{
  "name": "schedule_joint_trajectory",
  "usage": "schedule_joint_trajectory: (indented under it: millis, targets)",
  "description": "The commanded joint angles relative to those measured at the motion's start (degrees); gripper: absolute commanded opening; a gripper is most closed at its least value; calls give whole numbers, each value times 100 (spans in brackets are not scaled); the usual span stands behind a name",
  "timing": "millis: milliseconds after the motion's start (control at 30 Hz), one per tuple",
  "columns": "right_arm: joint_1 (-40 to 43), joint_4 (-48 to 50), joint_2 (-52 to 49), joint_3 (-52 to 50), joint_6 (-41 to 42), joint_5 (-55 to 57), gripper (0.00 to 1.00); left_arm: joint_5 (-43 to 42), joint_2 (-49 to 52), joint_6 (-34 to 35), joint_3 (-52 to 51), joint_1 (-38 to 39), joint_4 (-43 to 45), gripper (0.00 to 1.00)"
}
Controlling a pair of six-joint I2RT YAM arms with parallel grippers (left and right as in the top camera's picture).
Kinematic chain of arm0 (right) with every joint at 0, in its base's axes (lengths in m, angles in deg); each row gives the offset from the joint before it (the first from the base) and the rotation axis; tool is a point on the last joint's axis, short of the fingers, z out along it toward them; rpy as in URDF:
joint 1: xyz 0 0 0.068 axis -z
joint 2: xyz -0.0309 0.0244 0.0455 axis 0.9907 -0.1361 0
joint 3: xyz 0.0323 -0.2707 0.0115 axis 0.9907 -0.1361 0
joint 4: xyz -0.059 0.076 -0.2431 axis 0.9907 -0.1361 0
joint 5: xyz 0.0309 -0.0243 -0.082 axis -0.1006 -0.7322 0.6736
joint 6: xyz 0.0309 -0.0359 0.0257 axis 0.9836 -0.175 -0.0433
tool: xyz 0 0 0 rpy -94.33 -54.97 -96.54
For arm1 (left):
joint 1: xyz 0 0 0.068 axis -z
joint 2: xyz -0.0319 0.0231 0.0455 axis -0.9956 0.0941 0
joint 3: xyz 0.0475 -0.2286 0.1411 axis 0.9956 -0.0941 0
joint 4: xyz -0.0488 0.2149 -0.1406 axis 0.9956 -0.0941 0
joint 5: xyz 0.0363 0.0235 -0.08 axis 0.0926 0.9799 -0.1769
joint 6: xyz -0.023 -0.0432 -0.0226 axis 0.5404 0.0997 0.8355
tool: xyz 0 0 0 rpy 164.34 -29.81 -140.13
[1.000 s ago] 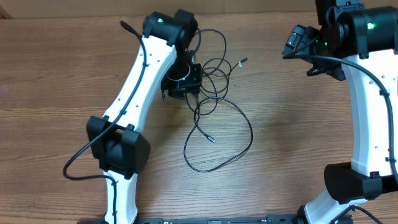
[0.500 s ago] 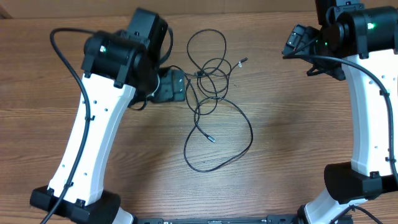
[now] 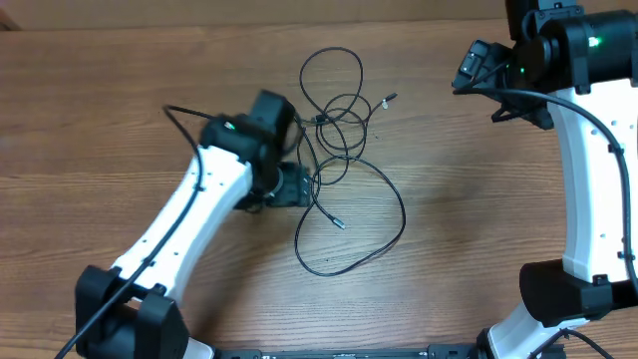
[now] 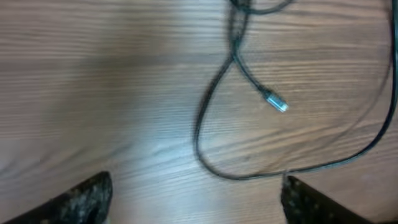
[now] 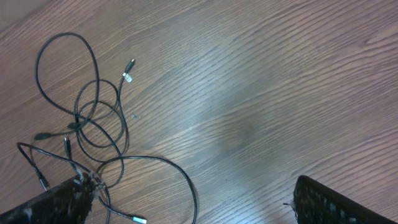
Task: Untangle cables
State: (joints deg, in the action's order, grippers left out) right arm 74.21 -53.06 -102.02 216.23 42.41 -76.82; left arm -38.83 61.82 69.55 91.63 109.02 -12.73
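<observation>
Several thin black cables [image 3: 337, 122] lie tangled on the wooden table, small loops at the top and one big loop [image 3: 351, 224] below. A silvery plug end [image 3: 341, 223] lies inside the big loop and also shows in the left wrist view [image 4: 277, 104]. My left gripper [image 3: 299, 187] is open and empty, low over the table just left of the big loop [image 4: 205, 149], jaws wide apart [image 4: 196, 185]. My right gripper [image 3: 471, 66] is open and empty, high at the far right, away from the cables [image 5: 93, 118]; its jaws [image 5: 189, 186] are spread wide.
The left arm's white link [image 3: 179, 229] runs from the front left toward the tangle. The right arm [image 3: 588, 179] stands along the right edge. A small plug end [image 3: 389, 99] lies at the tangle's upper right. Bare wood lies between tangle and right arm.
My left arm has swung from the tangle's upper left down to the left of the big loop. The cables lie much as before. The right arm has not moved.
</observation>
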Motion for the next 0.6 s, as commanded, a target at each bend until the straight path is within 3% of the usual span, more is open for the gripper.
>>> schedule_joint_trajectory:
  millis: [0,100,467,567]
  targets:
    - [-9,11,83,-2,-17,-2,100,205,-63,-87,-570,258,564,85]
    - [-9,11,83,-2,-17,-2,100,966,35,271,-1071,411,1202,81]
    - [-9,11,83,-2,-17,0,100,859,1152,350,-1318,605,1825,71]
    - [-11,11,83,-2,-20,0,100,859,1287,352,-1320,608,1873,61]
